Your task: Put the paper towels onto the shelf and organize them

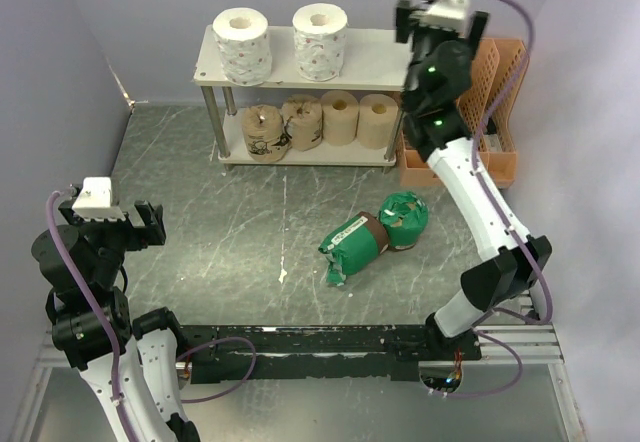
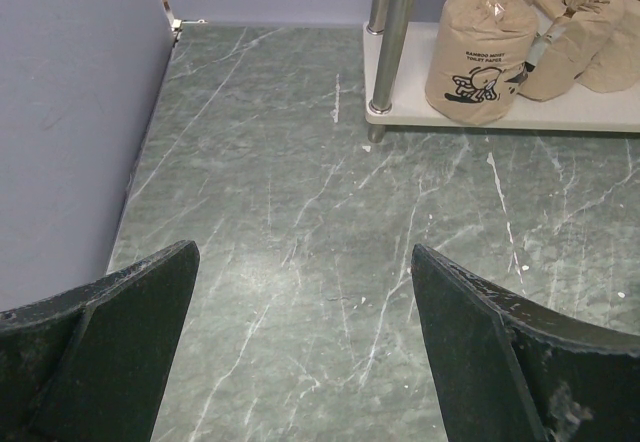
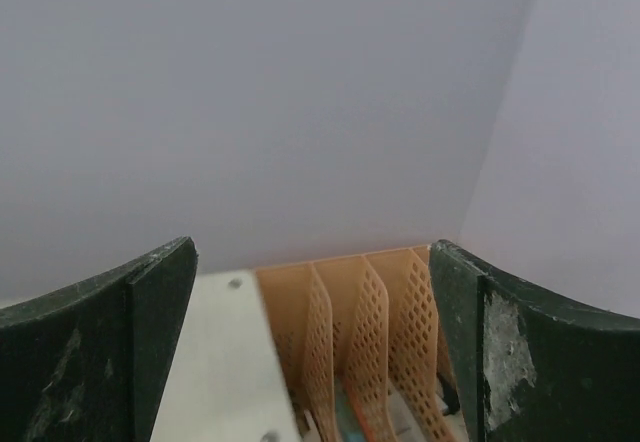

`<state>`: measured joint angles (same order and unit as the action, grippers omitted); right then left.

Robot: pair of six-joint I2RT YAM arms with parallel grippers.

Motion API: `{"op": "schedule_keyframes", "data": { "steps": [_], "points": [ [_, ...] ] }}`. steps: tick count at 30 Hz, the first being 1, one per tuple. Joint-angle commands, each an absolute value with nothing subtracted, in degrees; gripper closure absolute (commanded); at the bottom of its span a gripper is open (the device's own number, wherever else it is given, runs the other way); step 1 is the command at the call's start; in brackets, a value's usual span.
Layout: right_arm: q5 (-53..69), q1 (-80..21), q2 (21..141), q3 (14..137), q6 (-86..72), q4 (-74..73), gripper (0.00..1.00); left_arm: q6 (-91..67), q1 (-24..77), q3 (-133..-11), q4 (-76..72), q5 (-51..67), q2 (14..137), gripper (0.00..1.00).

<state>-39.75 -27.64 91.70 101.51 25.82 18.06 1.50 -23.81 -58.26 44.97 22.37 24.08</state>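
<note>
Two white paper towels (image 1: 243, 44) (image 1: 320, 40) stand on the top board of the shelf (image 1: 375, 62). Several tan rolls (image 1: 339, 117) line its lower board, the labelled one (image 1: 265, 132) (image 2: 480, 57) at the left end. Two green-wrapped rolls (image 1: 355, 247) (image 1: 405, 219) lie side by side on the table. My right gripper (image 1: 438, 24) (image 3: 310, 252) is raised over the right end of the shelf's top board (image 3: 220, 362), open and holding nothing. My left gripper (image 1: 140, 227) (image 2: 303, 262) hovers open over bare table at the near left, well short of the shelf's lower board (image 2: 500, 112).
An orange perforated file rack (image 1: 500, 112) (image 3: 370, 342) stands against the right end of the shelf, just beyond my right fingers. Grey walls close in the left, back and right sides. A silver shelf leg (image 2: 390, 42) stands ahead of the left gripper.
</note>
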Motion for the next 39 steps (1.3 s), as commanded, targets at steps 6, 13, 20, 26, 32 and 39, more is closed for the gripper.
{"op": "schedule_keyframes", "data": {
  "steps": [6, 13, 20, 26, 32, 39],
  "points": [
    [-28.1, -17.2, 103.3, 108.5, 0.1, 9.9, 0.00, 1.7, -24.5, -58.1, 43.4, 23.2, 24.9, 0.02],
    [-24.4, -17.9, 111.8, 119.3, -3.8, 4.0, 0.00, 1.6, -24.4, -58.1, 43.4, 22.9, 25.4, 0.02],
    [-23.7, -21.6, 111.9, 118.2, -2.0, 4.6, 0.00, 1.6, -24.5, -58.1, 43.4, 22.9, 25.8, 0.02],
    [-23.2, -25.3, 113.7, 120.4, -0.4, 3.2, 0.00, 1.6, -24.6, -58.1, 43.3, 22.8, 25.7, 0.02],
    [-22.8, -27.4, 115.2, 121.0, -2.3, 3.0, 0.00, 1.4, -24.5, -58.1, 43.4, 22.4, 25.0, 0.02],
    [-21.2, -28.0, 118.2, 123.3, -4.8, 1.8, 0.00, 1.5, -24.6, -58.1, 43.3, 22.6, 25.1, 0.02]
  ]
}}
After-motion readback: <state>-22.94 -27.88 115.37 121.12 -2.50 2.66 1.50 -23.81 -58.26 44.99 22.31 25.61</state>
